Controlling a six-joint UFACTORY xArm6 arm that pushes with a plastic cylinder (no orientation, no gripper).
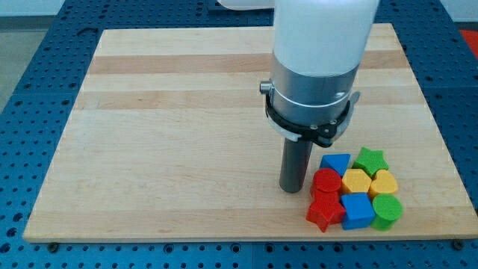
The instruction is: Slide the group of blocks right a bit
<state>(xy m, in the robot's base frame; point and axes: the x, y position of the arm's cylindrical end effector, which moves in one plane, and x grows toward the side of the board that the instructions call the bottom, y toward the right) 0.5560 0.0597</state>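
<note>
A tight group of blocks lies at the view's bottom right of the wooden board. It holds a blue triangle, a green star, a red round block, a yellow block, a yellow heart, a red star, a blue cube and a green cylinder. My tip stands on the board just left of the red round block, very close to it. I cannot tell if it touches.
The white and grey arm body hangs over the board's upper middle. A blue perforated table surrounds the board. The board's right edge is a little right of the group.
</note>
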